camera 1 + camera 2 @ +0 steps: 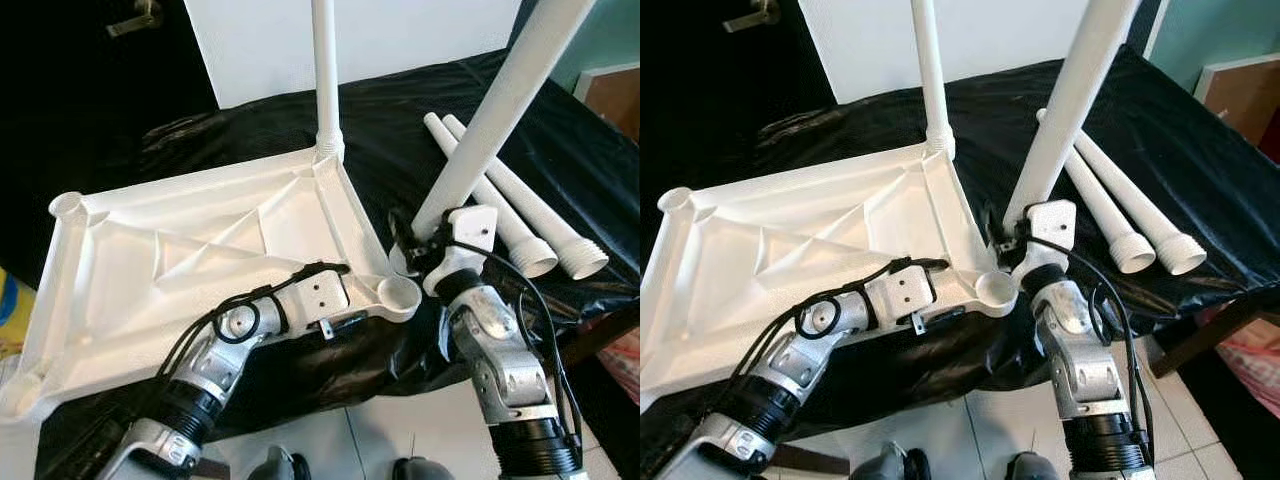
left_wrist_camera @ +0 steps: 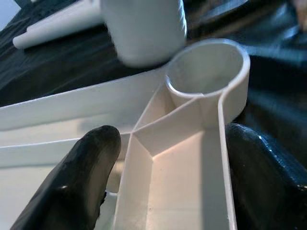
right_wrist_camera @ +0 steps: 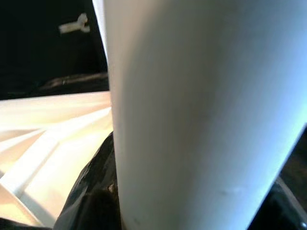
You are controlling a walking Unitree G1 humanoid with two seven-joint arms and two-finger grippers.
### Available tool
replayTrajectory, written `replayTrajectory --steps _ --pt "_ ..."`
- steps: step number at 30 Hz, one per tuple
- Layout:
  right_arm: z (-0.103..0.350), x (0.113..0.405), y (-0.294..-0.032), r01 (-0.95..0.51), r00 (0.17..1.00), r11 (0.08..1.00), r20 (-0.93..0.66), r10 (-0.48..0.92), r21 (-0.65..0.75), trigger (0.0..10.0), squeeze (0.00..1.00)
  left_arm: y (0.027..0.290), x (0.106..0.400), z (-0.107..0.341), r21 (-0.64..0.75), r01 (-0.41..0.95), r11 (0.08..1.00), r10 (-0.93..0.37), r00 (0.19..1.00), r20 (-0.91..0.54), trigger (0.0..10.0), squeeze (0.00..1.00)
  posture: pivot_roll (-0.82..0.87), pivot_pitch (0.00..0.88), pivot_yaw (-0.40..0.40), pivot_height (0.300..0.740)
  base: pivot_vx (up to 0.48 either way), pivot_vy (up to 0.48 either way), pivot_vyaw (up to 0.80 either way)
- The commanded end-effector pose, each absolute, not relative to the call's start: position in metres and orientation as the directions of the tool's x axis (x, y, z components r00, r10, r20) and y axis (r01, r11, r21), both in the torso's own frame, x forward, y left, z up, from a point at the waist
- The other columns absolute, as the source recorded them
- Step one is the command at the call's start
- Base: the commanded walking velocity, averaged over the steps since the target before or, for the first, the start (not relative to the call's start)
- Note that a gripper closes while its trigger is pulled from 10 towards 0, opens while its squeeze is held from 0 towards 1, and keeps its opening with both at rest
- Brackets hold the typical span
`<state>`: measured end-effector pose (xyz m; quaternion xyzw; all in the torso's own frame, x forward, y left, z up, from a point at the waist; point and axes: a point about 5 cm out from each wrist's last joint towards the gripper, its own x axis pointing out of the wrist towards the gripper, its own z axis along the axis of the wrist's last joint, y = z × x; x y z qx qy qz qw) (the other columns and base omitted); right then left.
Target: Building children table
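Beside the corner socket [image 1: 398, 294] of the upside-down table top [image 1: 200, 250], my right gripper [image 1: 420, 245] holds a white leg [image 1: 500, 110]; my left gripper [image 2: 158, 167] is open around the rim. Next, I think, the leg's end must drop into that hole.

A black sheet [image 1: 560, 150] covered the table. Behind it stood a white panel [image 1: 400, 40], beside a teal wall [image 1: 610, 35]. Pale tiles [image 1: 330, 445] lay below, perhaps glossy.

Right tool clamped, left open, arms forward
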<state>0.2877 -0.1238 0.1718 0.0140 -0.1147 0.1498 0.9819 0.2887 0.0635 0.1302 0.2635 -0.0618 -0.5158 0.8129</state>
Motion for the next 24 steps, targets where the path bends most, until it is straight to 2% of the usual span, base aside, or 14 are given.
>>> replayTrajectory --steps 1,4,7,24 --pt "0.175 0.284 -0.119 -0.330 0.914 0.944 0.244 0.324 -0.016 10.0 0.00 0.067 0.290 0.145 0.470 0.774 0.425 -0.856 0.512 -0.071 10.0 0.00 -0.09 0.102 0.078 0.740 0.000 0.000 0.00" --pt "0.169 0.280 -0.116 -0.366 0.904 0.930 0.226 0.363 -0.032 10.0 0.00 0.065 0.277 0.153 0.325 0.847 0.421 -0.895 0.447 -0.005 10.0 0.00 -0.08 0.107 0.070 0.740 0.000 0.000 0.00" --pt "0.166 0.278 -0.115 -0.380 0.899 0.924 0.214 0.381 -0.048 10.0 0.00 0.064 0.271 0.155 0.259 0.870 0.420 -0.902 0.432 0.014 10.0 0.00 -0.07 0.111 0.062 0.740 0.000 0.000 0.00" --pt "0.153 0.265 -0.125 -0.396 0.899 0.915 0.168 0.404 -0.078 10.0 0.00 0.074 0.249 0.150 0.200 0.900 0.387 -0.914 0.403 -0.042 10.0 0.00 -0.05 0.118 0.042 0.740 0.000 0.000 0.00"
